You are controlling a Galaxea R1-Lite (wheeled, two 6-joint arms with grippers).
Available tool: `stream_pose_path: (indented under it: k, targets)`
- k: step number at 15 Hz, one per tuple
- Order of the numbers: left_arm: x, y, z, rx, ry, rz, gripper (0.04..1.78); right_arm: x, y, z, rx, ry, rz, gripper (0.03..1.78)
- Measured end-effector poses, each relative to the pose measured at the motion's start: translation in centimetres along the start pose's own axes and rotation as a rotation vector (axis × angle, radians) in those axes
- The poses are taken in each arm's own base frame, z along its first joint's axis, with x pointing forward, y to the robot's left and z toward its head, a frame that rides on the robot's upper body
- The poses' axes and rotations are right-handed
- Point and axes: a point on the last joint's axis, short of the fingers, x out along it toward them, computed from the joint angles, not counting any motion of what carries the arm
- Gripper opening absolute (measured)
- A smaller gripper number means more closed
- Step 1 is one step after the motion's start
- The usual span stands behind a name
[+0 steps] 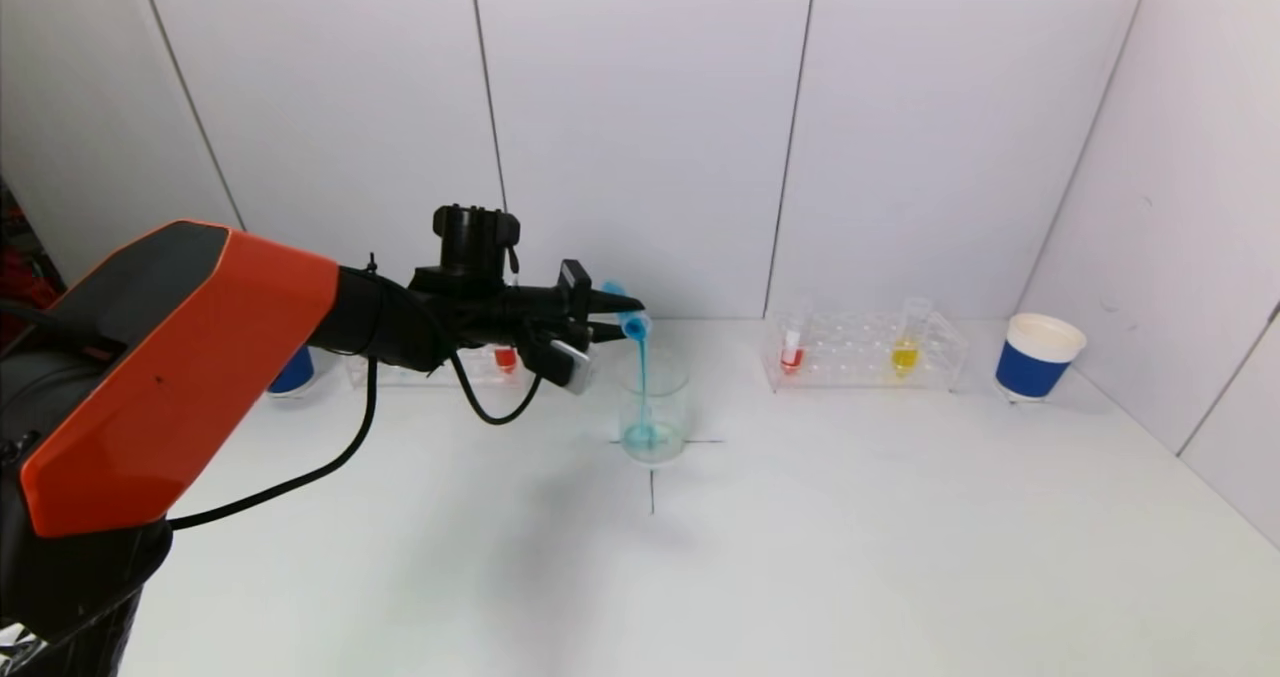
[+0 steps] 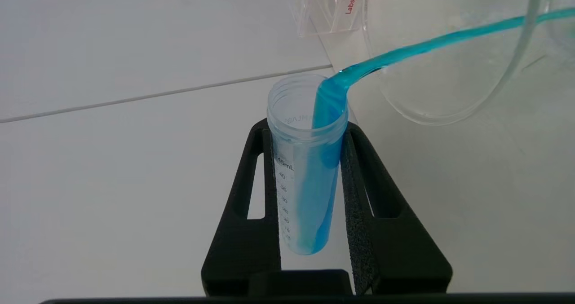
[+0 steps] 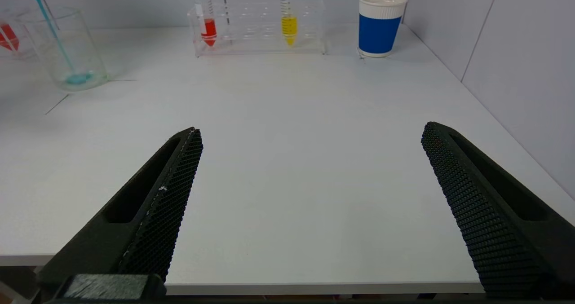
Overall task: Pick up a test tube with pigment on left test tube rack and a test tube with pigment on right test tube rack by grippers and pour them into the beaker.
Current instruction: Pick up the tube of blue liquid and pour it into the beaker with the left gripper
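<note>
Just left of the head view's centre, the left claw [image 1: 612, 317] is clenched on a test tube of blue pigment [image 1: 628, 315], tipped over so its mouth hangs above the glass beaker [image 1: 655, 407]. A thin blue stream [image 1: 643, 382] falls from the tube's lip into the beaker, where a shallow blue pool lies at the bottom. In the left wrist view both fingers [image 2: 373, 214] press the tube's graduated wall [image 2: 305, 178], and the liquid runs along one side to the rim. The beaker stands at the middle of the white table [image 1: 800, 557]. Behind the arm, the left test tube rack [image 1: 420, 369] holds a red tube [image 1: 505, 359]. At upper right, the right test tube rack [image 1: 865, 352] carries a red tube [image 1: 791, 352] and a yellow tube [image 1: 905, 354], with a blue paper cup [image 1: 1037, 357] beside it. Another blue cup [image 1: 292, 372] shows at the left, half hidden by the arm. The right claw [image 3: 310, 209] hangs released over the table's near edge.
</note>
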Motion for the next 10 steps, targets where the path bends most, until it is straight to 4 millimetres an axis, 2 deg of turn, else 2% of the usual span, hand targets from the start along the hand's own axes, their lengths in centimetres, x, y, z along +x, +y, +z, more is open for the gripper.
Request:
stream_pose_path:
  k: [10]
  targets:
    - [0.41, 0.52, 1.00, 0.051, 0.010, -0.009, 0.43, 0.00, 0.00, 0.00, 0.000, 0.000, 0.000, 1.77]
